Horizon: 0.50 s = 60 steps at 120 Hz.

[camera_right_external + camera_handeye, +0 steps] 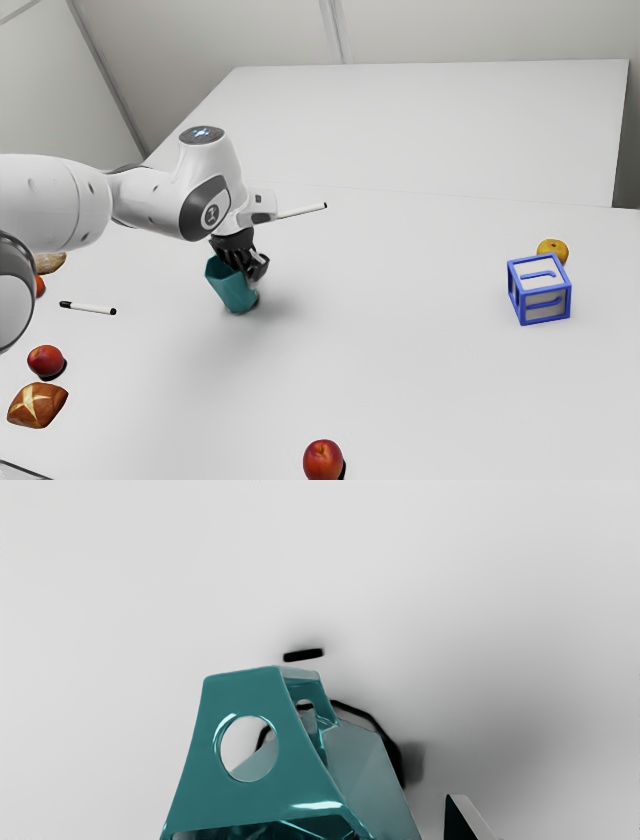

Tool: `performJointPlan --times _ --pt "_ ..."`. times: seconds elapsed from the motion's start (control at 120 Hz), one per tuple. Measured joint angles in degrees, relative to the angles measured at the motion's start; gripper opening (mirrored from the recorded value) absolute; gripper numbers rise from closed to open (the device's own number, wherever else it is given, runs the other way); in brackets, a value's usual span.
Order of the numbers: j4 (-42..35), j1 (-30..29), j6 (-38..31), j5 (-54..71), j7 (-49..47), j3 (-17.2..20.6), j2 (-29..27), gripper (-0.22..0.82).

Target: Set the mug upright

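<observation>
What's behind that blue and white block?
Behind the block, an orange fruit peeks out in the exterior view. The block covers part of it; what else it hides, I can't tell.

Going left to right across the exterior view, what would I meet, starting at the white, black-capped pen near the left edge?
White, black-capped pen → teal, angular-sided mug → round, red fruit at the bottom → white, blue-edged cube.

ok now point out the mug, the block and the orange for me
mug (234, 291), exterior view, on its outer wall
block (541, 291), exterior view, on the front edge of its top
orange (553, 247), exterior view, on its upper part
</observation>
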State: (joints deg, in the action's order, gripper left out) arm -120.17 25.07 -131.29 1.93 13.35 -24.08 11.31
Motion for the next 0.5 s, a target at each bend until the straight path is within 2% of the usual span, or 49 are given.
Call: performJointPlan --times 0.258,0.5 --pt "0.0 0.7 0.0 -0.2 -0.9 0.0 -1.2 0.27" --pt "0.0 1.9 0.4 -0.2 -1.6 0.0 -4.9 0.42"
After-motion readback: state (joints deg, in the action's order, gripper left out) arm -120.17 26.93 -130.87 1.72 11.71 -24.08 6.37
